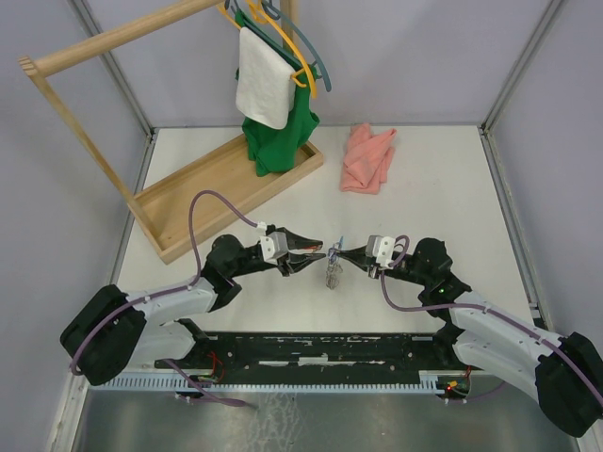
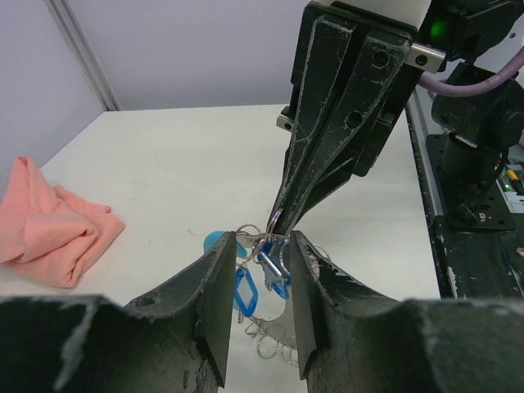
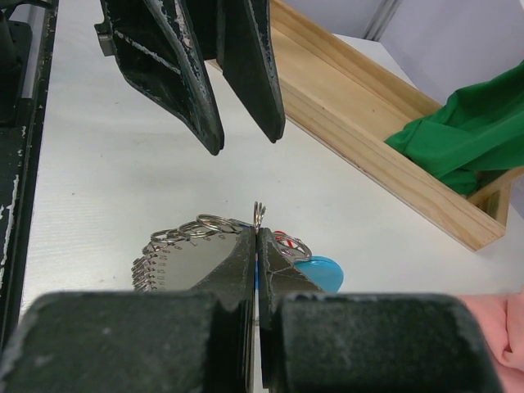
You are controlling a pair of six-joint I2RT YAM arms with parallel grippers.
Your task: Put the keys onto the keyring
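The keyring (image 1: 332, 275) hangs between my two grippers well above the table. It is a silver metal piece (image 3: 184, 258) edged with several small split rings, plus a bright blue part (image 3: 326, 268). My right gripper (image 3: 257, 231) is shut on one small split ring (image 3: 259, 214) at its top. In the left wrist view two blue key tags (image 2: 244, 296) and a silver key (image 2: 274, 266) dangle there. A red tag (image 3: 286, 242) peeks out beside the right fingers. My left gripper (image 2: 262, 239) is open, its fingers just short of the hanging tags. In the top view the left gripper (image 1: 320, 250) faces the right gripper (image 1: 341, 252).
A pink cloth (image 1: 367, 158) lies at the back of the table. A wooden clothes rack (image 1: 217, 188) stands at back left with a green garment (image 1: 273, 141) and a white towel (image 1: 262, 85) on hangers. The black arm base plate (image 1: 320, 348) runs along the near edge.
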